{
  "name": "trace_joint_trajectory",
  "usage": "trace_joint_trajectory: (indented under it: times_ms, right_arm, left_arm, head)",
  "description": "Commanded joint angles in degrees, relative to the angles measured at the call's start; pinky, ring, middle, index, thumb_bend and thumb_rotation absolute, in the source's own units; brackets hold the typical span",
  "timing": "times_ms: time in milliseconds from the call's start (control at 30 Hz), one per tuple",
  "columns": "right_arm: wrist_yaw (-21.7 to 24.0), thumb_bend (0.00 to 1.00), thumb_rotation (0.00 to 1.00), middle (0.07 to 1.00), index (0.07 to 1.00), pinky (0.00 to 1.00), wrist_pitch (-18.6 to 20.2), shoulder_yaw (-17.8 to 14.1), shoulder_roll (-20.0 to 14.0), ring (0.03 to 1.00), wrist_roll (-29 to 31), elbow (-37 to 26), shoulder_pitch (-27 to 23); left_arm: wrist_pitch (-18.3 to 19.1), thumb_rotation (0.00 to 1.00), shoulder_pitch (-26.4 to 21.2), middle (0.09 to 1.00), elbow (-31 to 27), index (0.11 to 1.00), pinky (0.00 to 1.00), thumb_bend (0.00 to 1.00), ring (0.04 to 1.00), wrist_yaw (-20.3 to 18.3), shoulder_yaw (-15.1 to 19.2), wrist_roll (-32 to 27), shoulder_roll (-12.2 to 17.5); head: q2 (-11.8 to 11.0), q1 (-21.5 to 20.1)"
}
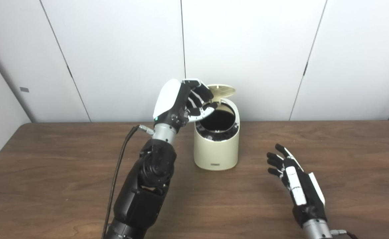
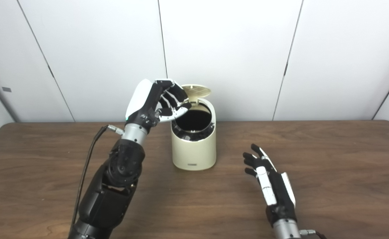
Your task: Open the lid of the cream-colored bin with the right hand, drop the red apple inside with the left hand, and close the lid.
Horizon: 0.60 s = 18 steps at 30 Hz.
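The cream-colored bin (image 1: 216,151) stands at the middle back of the wooden table (image 1: 48,172). Its round lid (image 1: 221,90) is tipped up at the back, and the opening shows a dark inside. My left hand (image 1: 181,101) is raised at the bin's left rim, with its fingers apart and loosely curled over the opening; it holds nothing that I can see. My right hand (image 1: 294,179) is open, low over the table to the right of the bin and apart from it. No red apple shows in either view.
White wall panels (image 1: 247,49) stand close behind the table's back edge. A black cable (image 1: 118,169) hangs along my left forearm. Bare tabletop lies to the left, right and front of the bin.
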Motion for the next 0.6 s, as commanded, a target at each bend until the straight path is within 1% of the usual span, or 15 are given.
trace_joint_trajectory:
  times_ms: [0,67,100,133,267,333,467,533,567]
  right_arm:
    - [0.4,0.5,0.92,0.825,0.889,0.78,-1.42,-0.2,-0.11,0.829,0.6,-2.57,-1.2]
    - [0.22,0.51,0.92,0.825,0.889,0.78,-1.86,-0.23,-0.4,0.831,0.12,-2.28,-1.2]
    - [0.1,0.52,0.92,0.821,0.886,0.78,-2.12,-0.26,-0.52,0.827,-0.13,-2.09,-1.24]
    - [0.01,0.53,0.93,0.819,0.885,0.77,-2.06,-0.33,-0.56,0.826,-0.21,-2.04,-1.27]
    - [-0.01,0.56,0.91,0.82,0.882,0.77,-1.73,-0.89,-0.61,0.826,0.46,-1.51,-1.52]
    - [0.09,0.56,0.91,0.82,0.883,0.76,-1.82,-0.91,-0.8,0.828,0.26,-1.34,-1.6]
    - [0.17,0.57,0.92,0.82,0.885,0.76,-2.15,-0.99,-1.1,0.823,0.23,-1.17,-1.86]
    - [0.06,0.56,0.93,0.819,0.885,0.77,-3.52,-0.93,-1.55,0.825,-0.47,-0.36,-2.32]
    - [0.2,0.56,0.94,0.82,0.886,0.78,-4.1,-0.99,-1.74,0.831,-0.35,0.03,-2.66]
  left_arm:
    - [-1.23,0.0,-1.47,0.508,-2.84,0.475,0.35,0.48,0.445,1.22,1.02,-1.52,-0.65]
    - [-0.08,0.0,-0.48,0.492,-5.07,0.497,0.37,0.48,0.443,0.19,1.67,-2.65,-0.52]
    - [0.23,0.0,-0.04,0.476,-6.07,0.506,0.42,0.49,0.442,-0.4,1.78,-3.04,-0.11]
    - [0.64,0.0,0.43,0.471,-7.23,0.508,0.42,0.5,0.439,-1.19,1.8,-3.17,0.61]
    - [2.17,0.0,2.17,0.48,-11.2,0.505,0.42,0.51,0.441,-3.68,2.14,-3.36,2.97]
    - [2.11,0.0,3.14,0.481,-12.56,0.502,0.43,0.51,0.446,-4.59,2.77,-4.54,3.98]
    - [2.27,0.0,5.15,0.486,-14.91,0.506,0.41,0.51,0.438,-5.02,4.21,-6.48,5.25]
    - [2.81,0.0,6.41,0.485,-15.93,0.506,0.41,0.51,0.441,-4.28,5.34,-6.73,5.17]
    - [2.85,0.0,7.18,0.481,-16.31,0.502,0.41,0.52,0.463,-3.95,5.96,-7.12,5.11]
  head:
    - [0.05,0.02]
    - [0.09,0.09]
    - [0.08,0.12]
    - [0.09,0.18]
    - [0.09,0.35]
    - [0.06,0.43]
    - [0.06,0.69]
    - [0.18,0.65]
    - [0.14,0.63]
